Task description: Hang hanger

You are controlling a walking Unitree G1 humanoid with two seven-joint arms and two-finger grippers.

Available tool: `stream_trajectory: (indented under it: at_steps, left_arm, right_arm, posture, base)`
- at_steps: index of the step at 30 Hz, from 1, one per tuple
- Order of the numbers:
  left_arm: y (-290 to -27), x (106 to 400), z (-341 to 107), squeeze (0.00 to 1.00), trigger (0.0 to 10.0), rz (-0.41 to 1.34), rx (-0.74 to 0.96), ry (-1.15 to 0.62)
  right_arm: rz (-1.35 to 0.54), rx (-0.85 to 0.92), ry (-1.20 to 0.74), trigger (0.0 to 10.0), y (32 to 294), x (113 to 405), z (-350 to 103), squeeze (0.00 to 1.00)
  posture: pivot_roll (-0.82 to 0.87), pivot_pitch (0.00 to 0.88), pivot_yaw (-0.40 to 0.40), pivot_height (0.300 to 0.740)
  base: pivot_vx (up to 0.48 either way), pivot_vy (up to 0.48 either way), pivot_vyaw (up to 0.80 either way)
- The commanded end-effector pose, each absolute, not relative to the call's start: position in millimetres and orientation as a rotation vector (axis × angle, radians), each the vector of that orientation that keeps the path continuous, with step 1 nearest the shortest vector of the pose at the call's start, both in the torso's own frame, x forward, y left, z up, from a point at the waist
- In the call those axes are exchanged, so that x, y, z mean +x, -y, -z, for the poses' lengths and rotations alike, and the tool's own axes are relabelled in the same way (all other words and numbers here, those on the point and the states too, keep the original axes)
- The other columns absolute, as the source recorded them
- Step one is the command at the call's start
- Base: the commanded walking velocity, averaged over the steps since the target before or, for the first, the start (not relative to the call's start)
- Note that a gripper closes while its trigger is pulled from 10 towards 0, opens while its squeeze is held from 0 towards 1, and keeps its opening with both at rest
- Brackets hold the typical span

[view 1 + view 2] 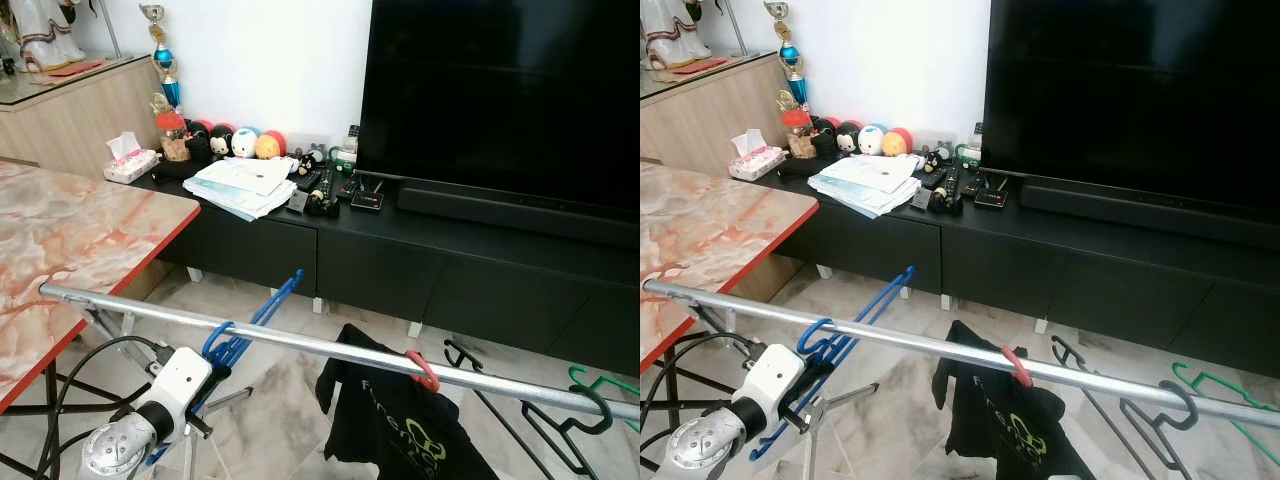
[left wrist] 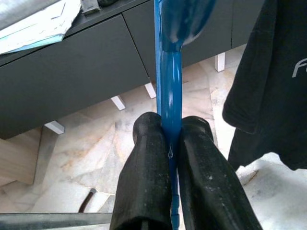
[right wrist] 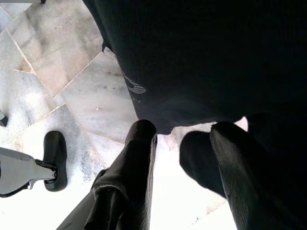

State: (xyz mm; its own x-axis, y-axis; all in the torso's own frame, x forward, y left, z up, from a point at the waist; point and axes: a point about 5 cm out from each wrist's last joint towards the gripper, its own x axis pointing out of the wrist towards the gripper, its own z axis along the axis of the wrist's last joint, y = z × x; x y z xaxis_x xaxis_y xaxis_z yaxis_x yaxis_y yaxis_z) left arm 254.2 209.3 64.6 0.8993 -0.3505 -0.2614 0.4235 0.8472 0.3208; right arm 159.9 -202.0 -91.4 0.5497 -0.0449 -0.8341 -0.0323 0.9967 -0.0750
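Blue hanger (image 1: 262, 313): you see its hook over the metal rail (image 1: 330, 345), at about 8 o'clock of the head view; its body points from the rail up toward 1 o'clock, in the direction of the TV cabinet (image 1: 420, 265).
Left gripper (image 2: 171, 143): you have its two black fingers (image 2: 144, 177) pressed together on the blue hanger, one on each side of the thin blue bar. Its white wrist (image 1: 172, 385) sits just under the rail at 7 o'clock.
Right gripper (image 3: 180, 143): its fingers stand apart and nothing is between them; it hangs above the marble floor (image 3: 72, 72), close to dark cloth.
Metal rail: it runs across your view from 9 o'clock down to 4 o'clock.
Black T-shirt (image 1: 400, 420): it hangs on a red hanger (image 1: 424, 368) from the rail, at about 5 o'clock, to the right of the blue hanger and apart from it.
Other hangers: a black hanger (image 1: 595, 412) is hooked on the rail at 4 o'clock; a green one (image 1: 600, 382) is just behind it.
Marble table (image 1: 70, 250): at 9 o'clock, with a red edge.
Television (image 1: 500, 90): at 1 o'clock, on the cabinet, with papers (image 1: 240, 185) and small toys (image 1: 240, 143) at 11 o'clock.
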Motion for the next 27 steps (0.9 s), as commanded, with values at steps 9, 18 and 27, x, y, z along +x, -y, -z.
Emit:
stream_trajectory:
  at_steps: [9,18,27]
  left_arm:
    - [-210,270,-66,0.0,10.0,0.306,0.391,-0.235]
    - [-195,276,-59,0.0,10.0,0.292,0.301,-0.32]
    - [-182,270,-53,0.0,10.0,0.356,0.293,-0.388]
  right_arm:
    - [0.004,-0.09,-0.983,10.0,202,161,91,0.0]
    - [0.003,-0.088,-0.984,10.0,202,161,91,0.0]
    - [0.002,-0.087,-0.985,10.0,201,161,91,0.0]
  posture:
    - [-0.01,0.0,-0.001,0.74]
    - [-0.01,0.0,0.002,0.74]
    - [-0.01,0.0,0.004,0.74]
  base:
    - [0.0,0.0,0.0]
    - [0.0,0.0,0.0]
    - [0.0,0.0,0.0]
